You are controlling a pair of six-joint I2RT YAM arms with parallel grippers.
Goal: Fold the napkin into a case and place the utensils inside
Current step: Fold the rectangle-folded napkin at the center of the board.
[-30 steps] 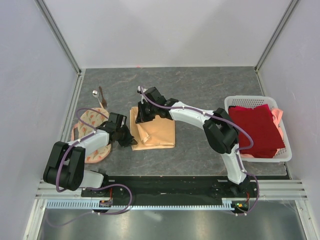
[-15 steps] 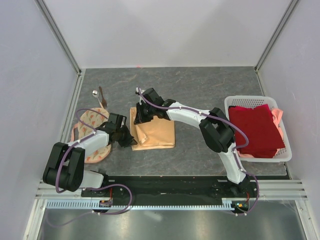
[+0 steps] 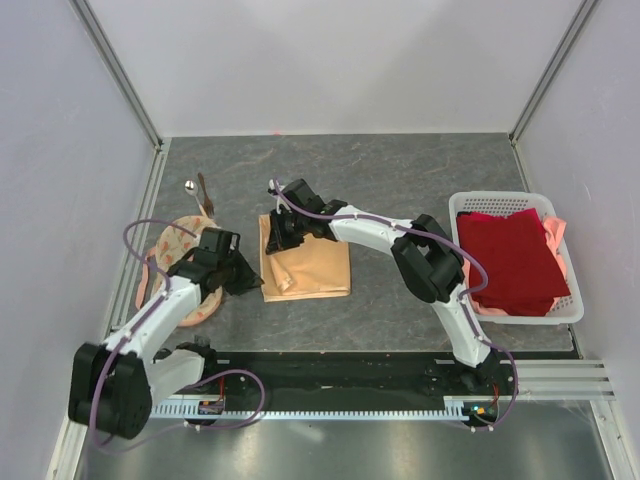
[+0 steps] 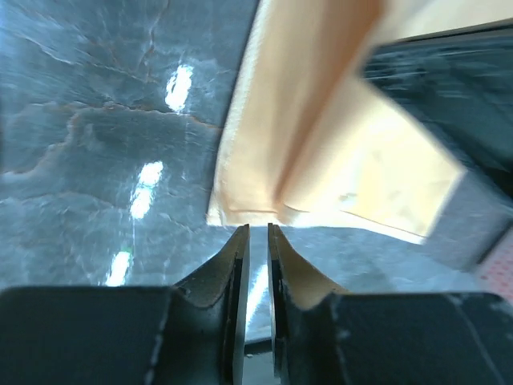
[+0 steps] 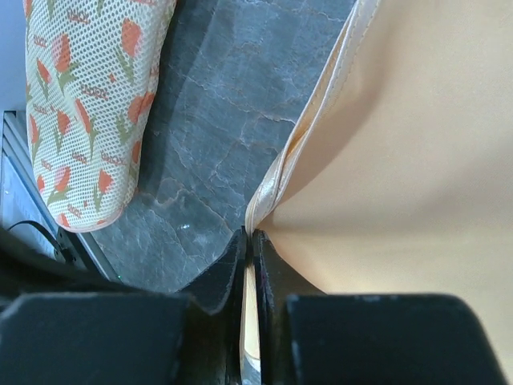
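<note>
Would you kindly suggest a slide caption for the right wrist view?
Right gripper pinching the hemmed edge of the peach napkin, with the grey table and a tulip-print cloth beyond.

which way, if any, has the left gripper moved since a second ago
Yes: the left gripper backed left, off the plain peach-orange cloth napkin, toward the round cream printed cloth.

**Left gripper off the napkin, cloth still creased**

The left gripper (image 3: 250, 281) has let go of the lower-left corner of the napkin (image 3: 312, 268) and drawn back slightly toward the left of the frame. Its jaws are now a little apart with nothing between them. The left arm (image 3: 160, 312) has swung its elbow down into the lower-left corner. The raised crease still runs from the right gripper toward that corner. The right gripper (image 3: 279, 233) has edged slightly left at the cloth's upper-left edge.
</note>
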